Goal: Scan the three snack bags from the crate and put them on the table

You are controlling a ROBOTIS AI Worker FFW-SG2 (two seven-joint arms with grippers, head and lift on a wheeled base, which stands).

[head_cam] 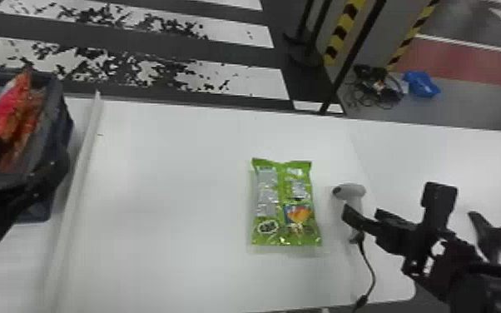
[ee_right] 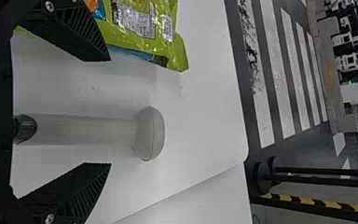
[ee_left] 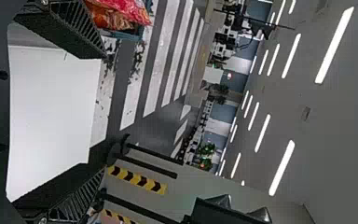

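Green snack bag point(head_cam: 285, 208) lies flat on the table point(head_cam: 170, 187), just left of the scanner point(head_cam: 350, 191). More snack bags point(head_cam: 12, 108) sit in the crate point(head_cam: 56, 110) at the far left; can't count them.

Right gripper point(ee_right: 109, 112): fingers well apart, one either side of the scanner's handle, nothing clamped. Left gripper point(ee_left: 104, 113): at the crate, fingers spread wide, nothing between them.

Handling, my estimate: bags light, puffy, slick-skinned, contents easily crushed. I'd pinch the crate ones by a crimped end or a gathered fold, gently; a mid-body squeeze may crack the contents or slide off. Scanner rigid, smooth, top-heavy; I'd close squarely on mid-handle, clear of the head, and allow for cable point(head_cam: 372, 270) drag.
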